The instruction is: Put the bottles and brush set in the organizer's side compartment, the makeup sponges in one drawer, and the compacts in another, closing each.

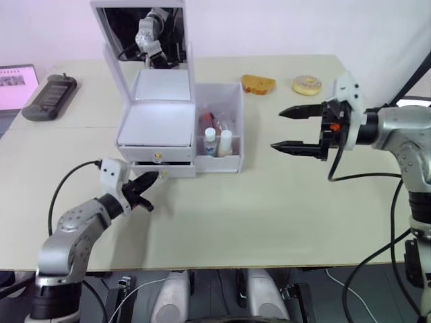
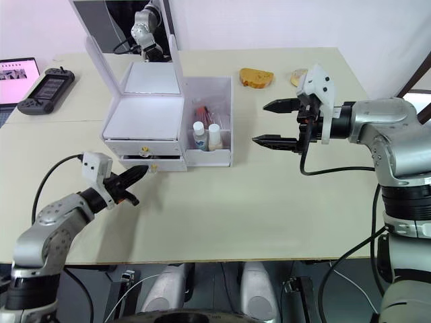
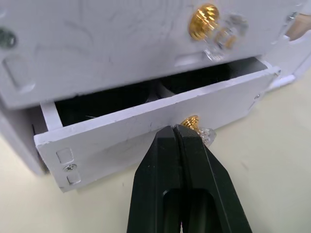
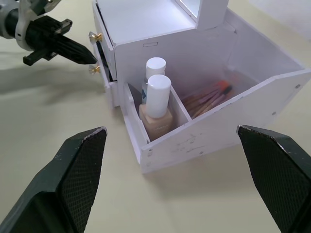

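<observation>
Your left gripper point(image 3: 182, 130), fingers pressed together, touches the gold knob point(image 3: 192, 122) of the organizer's point(image 1: 161, 128) lower drawer point(image 3: 146, 131), which stands slightly ajar. Your right gripper point(image 1: 291, 128) hovers wide open beside the side compartment point(image 4: 214, 116), holding two bottles point(image 4: 156, 99) and brushes point(image 4: 209, 97), toward the table's point(image 1: 269, 215) far edge.

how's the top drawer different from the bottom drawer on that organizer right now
The top drawer sits shut, flush with the organizer; the bottom drawer stands partly pulled out, showing a dark gap. The left hand, shut, is at the bottom drawer's knob; nothing touches the top drawer. Both are white with gold knobs.
</observation>
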